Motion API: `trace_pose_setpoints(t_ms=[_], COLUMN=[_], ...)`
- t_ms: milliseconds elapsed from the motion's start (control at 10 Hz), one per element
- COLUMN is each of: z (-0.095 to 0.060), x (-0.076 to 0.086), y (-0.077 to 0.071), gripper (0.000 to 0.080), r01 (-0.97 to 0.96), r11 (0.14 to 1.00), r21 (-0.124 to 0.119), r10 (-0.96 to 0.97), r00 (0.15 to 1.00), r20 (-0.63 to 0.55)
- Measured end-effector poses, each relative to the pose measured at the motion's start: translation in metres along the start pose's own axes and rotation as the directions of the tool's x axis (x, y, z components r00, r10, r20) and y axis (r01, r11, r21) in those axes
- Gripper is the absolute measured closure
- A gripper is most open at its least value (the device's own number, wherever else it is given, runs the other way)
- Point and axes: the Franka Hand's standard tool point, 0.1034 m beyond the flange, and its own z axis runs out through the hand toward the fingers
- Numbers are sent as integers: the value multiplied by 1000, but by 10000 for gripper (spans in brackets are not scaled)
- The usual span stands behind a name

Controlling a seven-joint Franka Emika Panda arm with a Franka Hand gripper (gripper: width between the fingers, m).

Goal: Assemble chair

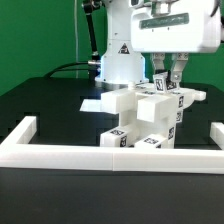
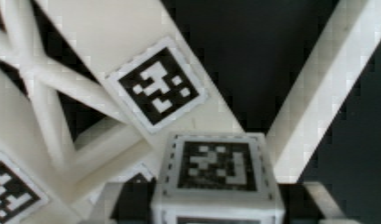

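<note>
The chair [image 1: 140, 122] is a partly built white model of blocky pieces with black-and-white tags, standing mid-table just behind the border frame. My gripper [image 1: 167, 84] reaches down onto its upper end on the exterior view's right. In the wrist view my gripper [image 2: 213, 203] has its dark fingers [image 2: 130, 200] tight against both sides of a white tagged block [image 2: 215, 165]. Beyond the block lie slanted white chair bars, one bearing a large tag [image 2: 157, 84].
The long white border frame [image 1: 110, 153] runs across the front with short arms at both ends. The marker board [image 1: 93, 103] lies flat behind the chair on the exterior view's left. The arm's white base [image 1: 120, 62] stands at the back, before a green backdrop.
</note>
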Motion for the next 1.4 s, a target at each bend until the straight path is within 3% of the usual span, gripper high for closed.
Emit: trace_pose_setpoints(t_ms=[200, 300, 400, 500, 700, 1000, 1400], z=[0, 0, 0, 0, 0, -3, -5], x=[0, 0, 0, -1, -2, 1, 2], y=[0, 0, 0, 0, 0, -1, 0], gripper=[465, 331, 331, 181, 158, 151, 151], r01=[2, 21, 43, 44, 306, 605, 868], r11=[1000, 1000, 999, 999, 952, 796, 497], r21=[0, -1, -1, -1, -2, 6, 5], r10=[-2, -21, -43, -44, -306, -605, -867], r00=[1000, 1000, 999, 999, 952, 796, 497], r20=[0, 0, 0, 0, 0, -7, -20])
